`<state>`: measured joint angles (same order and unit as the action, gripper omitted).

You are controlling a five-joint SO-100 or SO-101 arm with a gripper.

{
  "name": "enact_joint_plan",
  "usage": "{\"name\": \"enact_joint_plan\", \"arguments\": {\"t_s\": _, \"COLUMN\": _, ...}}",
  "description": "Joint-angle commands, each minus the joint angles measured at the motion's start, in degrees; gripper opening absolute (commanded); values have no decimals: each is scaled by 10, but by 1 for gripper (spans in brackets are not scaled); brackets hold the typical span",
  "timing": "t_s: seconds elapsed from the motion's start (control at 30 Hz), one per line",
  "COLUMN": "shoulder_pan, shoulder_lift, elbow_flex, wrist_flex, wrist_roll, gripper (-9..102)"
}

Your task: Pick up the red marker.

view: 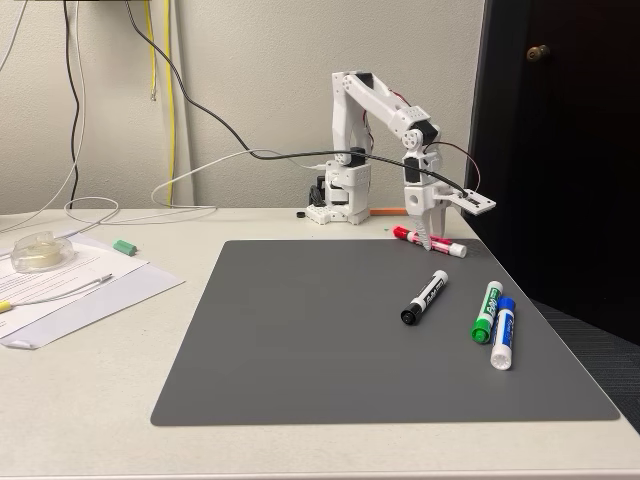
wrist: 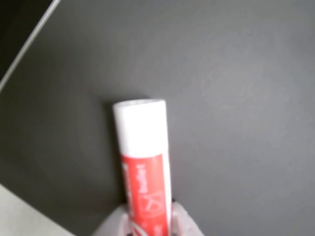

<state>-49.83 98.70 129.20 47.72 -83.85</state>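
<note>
The red marker (view: 452, 247) lies on the far right part of the grey mat (view: 300, 340), its red cap pointing left in the fixed view. My gripper (view: 425, 240) points straight down over the marker's middle. In the wrist view the marker (wrist: 142, 157) shows its white barrel end and red label band, running up from the bottom edge. My gripper (wrist: 147, 228) has its white fingers (wrist: 183, 222) pressed against both sides of the barrel. The marker still rests on the mat.
A black-capped marker (view: 425, 297), a green marker (view: 486, 311) and a blue marker (view: 503, 332) lie on the mat's right half. An orange stick (view: 388, 212) lies by the arm's base. Papers (view: 70, 285), a tape roll (view: 40, 250) and cables sit at left.
</note>
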Motion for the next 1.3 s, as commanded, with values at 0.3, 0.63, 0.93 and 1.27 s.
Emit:
{"name": "enact_joint_plan", "arguments": {"t_s": 0.3, "shoulder_pan": 7, "shoulder_lift": -8, "elbow_flex": 7, "wrist_flex": -13, "wrist_roll": 4, "gripper": 0}}
{"name": "enact_joint_plan", "arguments": {"t_s": 0.63, "shoulder_pan": 33, "shoulder_lift": 119, "elbow_flex": 7, "wrist_flex": 59, "wrist_roll": 6, "gripper": 0}}
{"name": "enact_joint_plan", "arguments": {"t_s": 0.93, "shoulder_pan": 79, "shoulder_lift": 338, "elbow_flex": 7, "wrist_flex": 139, "wrist_roll": 4, "gripper": 0}}
{"name": "enact_joint_plan", "arguments": {"t_s": 1.27, "shoulder_pan": 193, "shoulder_lift": 541, "elbow_flex": 4, "wrist_flex": -22, "wrist_roll": 144, "gripper": 0}}
